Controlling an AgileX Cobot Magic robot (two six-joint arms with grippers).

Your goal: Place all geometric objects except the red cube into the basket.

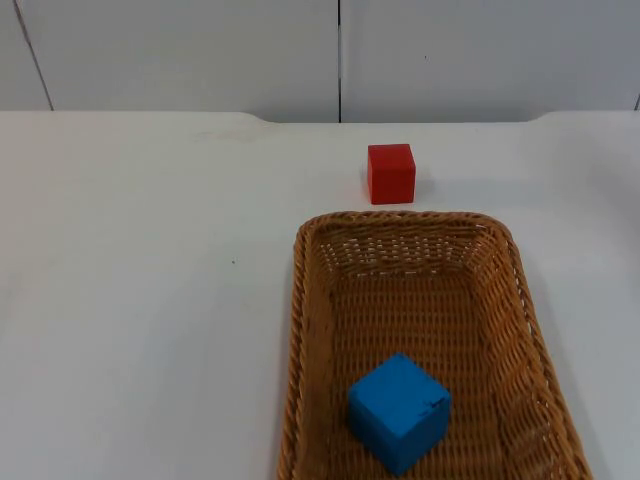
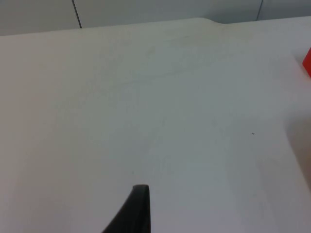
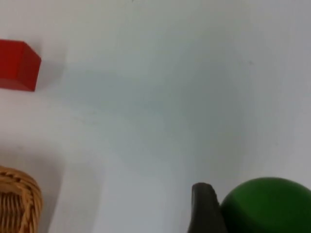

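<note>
One blue cube (image 1: 400,411) already lies inside the basket (image 1: 303,300), toward its near end; the red cube (image 1: 391,173) stands on the counter (image 1: 140,280) just beyond the basket's far rim, apart from it.

My right end effector (image 3: 214,213): one fingertip visible, touching or pressed against a rounded green object (image 3: 267,206). Second finger not visible, so I cannot tell whether the object is truly clamped or whether the jaws are wide or narrow. In the same wrist view the basket corner (image 3: 17,199) sits well off from the green object, with the red cube beyond that corner.

My left end effector (image 2: 138,208) waits over bare counter, well away from the basket; its opening cannot be told either. Red cube edge (image 2: 307,63) just visible.

Risks, my judgement:
- Rounded green surface gives poor contact; if the grip is off-centre it may squirt out and roll across the counter.
- Carrying it toward the basket passes near the red cube; a low path could knock that cube, possibly into the basket.
- A release above the rim rather than the floor may let the object bounce off the weave or strike the blue cube.
</note>
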